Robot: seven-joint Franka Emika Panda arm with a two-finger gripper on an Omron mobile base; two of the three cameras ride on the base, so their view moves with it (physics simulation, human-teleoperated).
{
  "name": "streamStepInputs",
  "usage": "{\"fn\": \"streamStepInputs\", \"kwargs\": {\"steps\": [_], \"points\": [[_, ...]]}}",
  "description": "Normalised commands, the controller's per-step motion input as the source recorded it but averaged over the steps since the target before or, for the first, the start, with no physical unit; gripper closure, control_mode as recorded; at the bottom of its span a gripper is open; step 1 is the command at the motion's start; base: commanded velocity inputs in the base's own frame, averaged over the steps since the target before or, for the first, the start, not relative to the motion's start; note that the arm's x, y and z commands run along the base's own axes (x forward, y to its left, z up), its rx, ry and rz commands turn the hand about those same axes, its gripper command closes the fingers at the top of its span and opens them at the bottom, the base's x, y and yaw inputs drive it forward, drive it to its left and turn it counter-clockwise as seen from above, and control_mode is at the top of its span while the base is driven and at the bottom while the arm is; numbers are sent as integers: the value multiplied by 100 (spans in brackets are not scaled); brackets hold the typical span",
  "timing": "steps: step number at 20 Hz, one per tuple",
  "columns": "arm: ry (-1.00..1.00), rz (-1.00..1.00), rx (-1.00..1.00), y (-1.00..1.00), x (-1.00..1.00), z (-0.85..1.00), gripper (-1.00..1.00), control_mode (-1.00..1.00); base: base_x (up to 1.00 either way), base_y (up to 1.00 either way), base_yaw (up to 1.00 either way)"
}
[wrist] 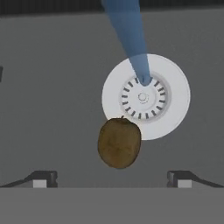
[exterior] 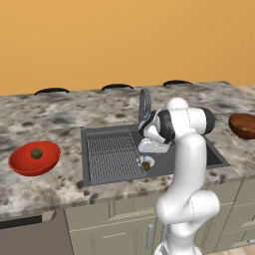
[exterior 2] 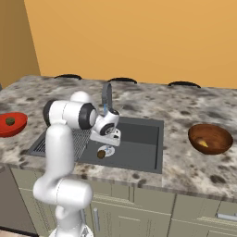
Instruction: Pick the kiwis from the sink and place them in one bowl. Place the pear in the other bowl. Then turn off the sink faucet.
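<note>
Inspection finding: no legible text, label, brand, number or sign on any surface or item in view.

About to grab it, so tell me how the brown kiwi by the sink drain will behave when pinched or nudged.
The brown kiwi is egg-shaped with no flat side, so it probably rolls if nudged. It lies beside the drain, where the water stream lands, so it may be wet and slippery. The open hand looks wide enough to straddle it.
</note>
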Motion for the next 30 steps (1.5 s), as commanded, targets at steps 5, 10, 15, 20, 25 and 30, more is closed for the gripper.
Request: {"fn": "streamStepInputs", "kwargs": {"steps": [5, 10, 15, 20, 25, 30], "points": [[1, 4, 0, 0, 36, -41, -100, -100, 0, 0, 0], [13, 1, -3, 12, 0, -29, -100, -100, 0, 0, 0], [6, 0, -3, 24, 0, -20, -100, -100, 0, 0, 0], [0, 0, 0, 9, -20, -10, -100, -100, 0, 0, 0], [0, 0, 0, 16, -19, -9, -100, -100, 0, 0, 0], [0, 0, 0, 16, -16, -9, -100, -100, 0, 0, 0]]}}
